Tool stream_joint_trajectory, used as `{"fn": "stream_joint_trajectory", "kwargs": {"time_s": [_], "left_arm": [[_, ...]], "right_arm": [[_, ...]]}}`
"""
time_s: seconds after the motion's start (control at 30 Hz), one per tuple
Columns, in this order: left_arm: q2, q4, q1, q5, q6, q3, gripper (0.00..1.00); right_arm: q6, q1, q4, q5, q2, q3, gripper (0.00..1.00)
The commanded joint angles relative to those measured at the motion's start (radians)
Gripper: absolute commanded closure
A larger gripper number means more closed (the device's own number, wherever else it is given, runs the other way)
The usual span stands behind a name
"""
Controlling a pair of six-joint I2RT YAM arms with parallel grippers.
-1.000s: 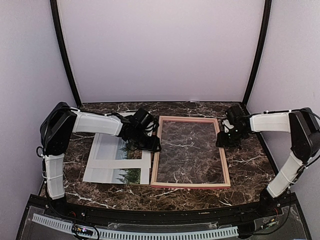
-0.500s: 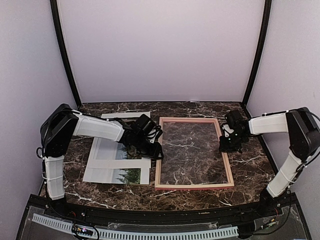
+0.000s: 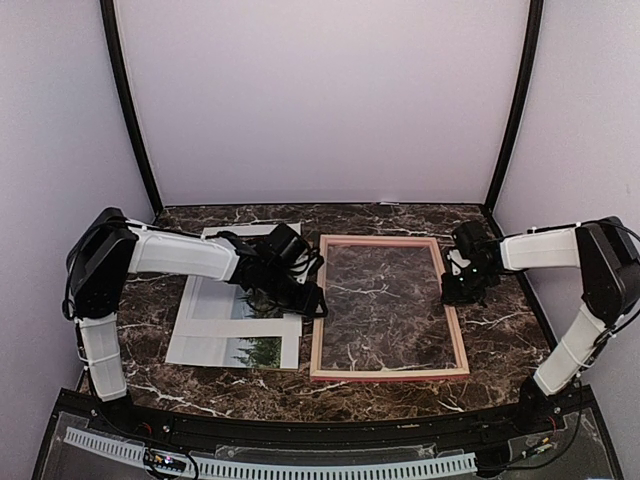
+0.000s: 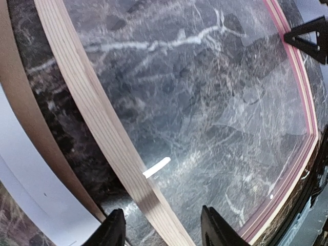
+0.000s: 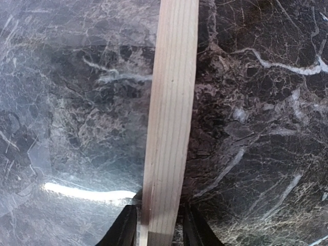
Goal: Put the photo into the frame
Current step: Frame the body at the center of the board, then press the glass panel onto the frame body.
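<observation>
The frame [image 3: 388, 374] lies flat mid-table with its pale wood side up [image 4: 92, 113] and a scratched clear pane inside it. My left gripper [image 3: 306, 297] stands open astride its left rail, and neither finger [image 4: 111, 229] touches the wood. My right gripper [image 3: 462, 287] is part open astride the right rail [image 5: 171, 102], with the fingers [image 5: 126, 228] close to both sides. The photo [image 3: 256, 350] lies left of the frame. Only its trees and pale water show, through a white mat [image 3: 205, 322] that lies on it.
A white sheet [image 3: 240, 232] lies at the back left, partly under my left arm. A brown panel edge [image 4: 23, 110] runs beside the frame's left rail. Black corner poles [image 3: 128, 110] and pale walls close in the marble table [image 3: 500, 340].
My right gripper has partly closed around the right rail. The frame has slid slightly right and squared up. My left gripper has moved a little nearer along the left rail.
</observation>
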Motion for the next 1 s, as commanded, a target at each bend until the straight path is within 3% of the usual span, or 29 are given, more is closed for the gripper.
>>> {"fn": "stream_joint_trajectory", "kwargs": {"time_s": [0.0, 0.3, 0.53, 0.77, 0.97], "left_arm": [[0.021, -0.068, 0.056, -0.041, 0.054, 0.106, 0.45], [0.149, -0.090, 0.133, -0.129, 0.132, 0.299, 0.36], [0.274, -0.107, 0.142, -0.200, 0.180, 0.480, 0.37], [0.421, -0.199, 0.142, -0.301, 0.182, 0.672, 0.47], [0.469, -0.207, 0.140, -0.351, 0.177, 0.723, 0.57]], "right_arm": [[-0.007, -0.013, -0.037, 0.011, 0.005, 0.026, 0.64], [-0.021, -0.046, -0.010, -0.071, 0.059, 0.094, 0.51], [-0.025, -0.052, 0.001, -0.105, 0.097, 0.118, 0.50], [-0.028, -0.052, 0.007, -0.130, 0.102, 0.110, 0.53], [-0.036, -0.054, 0.001, -0.149, 0.106, 0.113, 0.58]]}}
